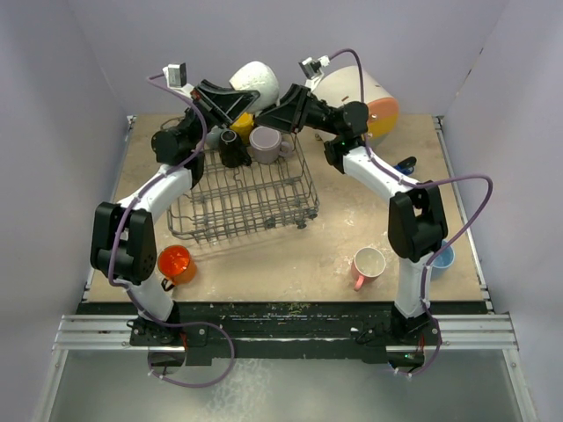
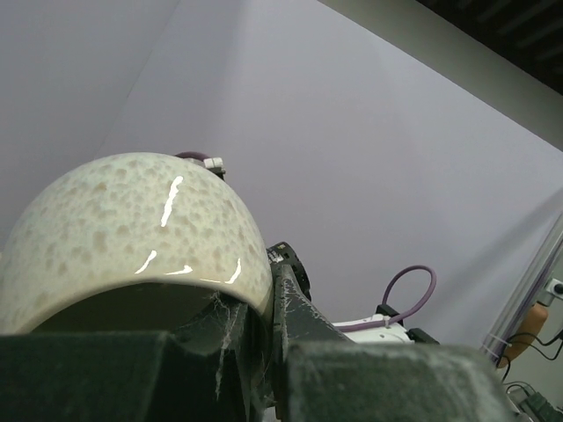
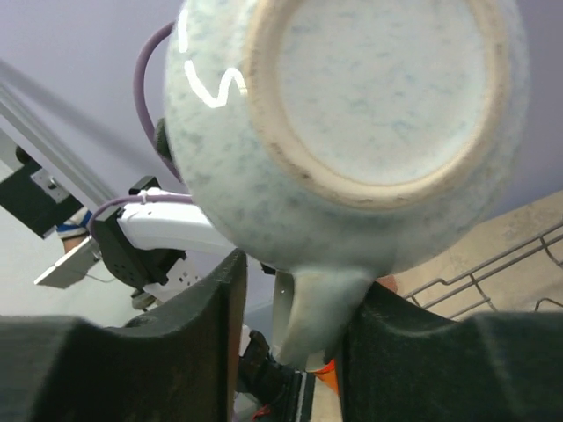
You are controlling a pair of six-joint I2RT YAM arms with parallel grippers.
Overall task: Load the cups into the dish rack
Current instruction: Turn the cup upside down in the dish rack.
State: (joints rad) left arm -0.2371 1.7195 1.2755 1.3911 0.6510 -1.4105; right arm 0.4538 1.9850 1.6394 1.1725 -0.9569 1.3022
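A white speckled mug (image 1: pixel 255 83) is held in the air behind the grey wire dish rack (image 1: pixel 242 200). My left gripper (image 1: pixel 230 98) is shut on its rim, one finger inside and one outside; in the left wrist view (image 2: pixel 264 294) the mug (image 2: pixel 132 220) fills the left side. My right gripper (image 1: pixel 274 107) is at the mug's other side; the right wrist view (image 3: pixel 295 303) shows the mug's base (image 3: pixel 369 105) and its handle (image 3: pixel 317 308) between the open fingers, touching the right one. A black mug (image 1: pixel 233 149) and a mauve mug (image 1: pixel 266 143) sit in the rack.
A yellow mug (image 1: pixel 242 123) lies under the grippers at the rack's far edge. An orange mug (image 1: pixel 174 262) stands front left, a pink-and-white mug (image 1: pixel 369 264) front right, a light blue mug (image 1: pixel 442 258) behind the right arm. A big white-and-orange cylinder (image 1: pixel 369 97) lies at the back right.
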